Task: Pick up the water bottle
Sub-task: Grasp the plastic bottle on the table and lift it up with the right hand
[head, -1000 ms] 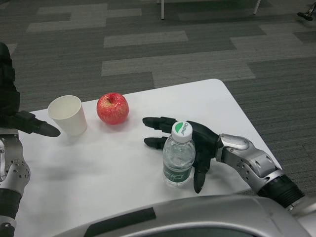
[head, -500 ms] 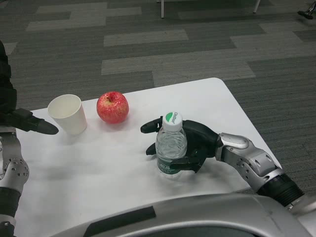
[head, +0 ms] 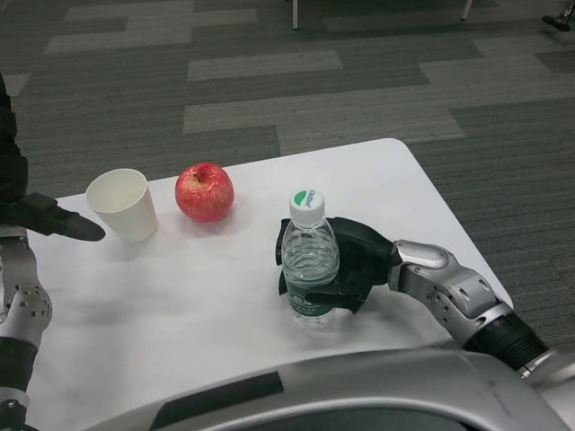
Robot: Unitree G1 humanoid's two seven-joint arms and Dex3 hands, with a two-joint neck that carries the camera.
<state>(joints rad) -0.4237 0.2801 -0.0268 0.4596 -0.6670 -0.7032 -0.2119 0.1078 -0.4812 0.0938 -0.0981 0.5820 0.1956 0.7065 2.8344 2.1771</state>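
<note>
**A:** Which step do you have in hand?

**B:** The grasp itself. Your right hand (head: pixel 346 265) is wrapped round the water bottle (head: pixel 310 265), which stands upright on the white table (head: pixel 180 296), right of centre and toward the near edge. No gap shows under its base, so judge it not yet lifted.

**A:** How do the fingers lie?

**B:** Closed on the bottle's body: the dark thumb lies across the front at the green label, the fingers curl round the far left side, and the palm sits behind and to the right. The white cap with its green top (head: pixel 308 205) stands clear above the hand. Whether the far-side fingers bear firmly on the plastic you cannot tell from this view.

**A:** What does the next move call for?

**B:** A straight vertical rise, with the bottle kept upright. The wall is thin, clear plastic and probably yields, so hold pressure steady rather than squeezing harder. The grip is low on the body, so watch for the top tipping as the weight comes off the table.

**A:** And the surroundings?

**B:** The apple (head: pixel 205 191) and the paper cup (head: pixel 120 204) stand well apart to the left. Your left hand (head: pixel 54 220) waits at the left edge beside the cup, touching nothing; its thumb points toward the cup.
</note>
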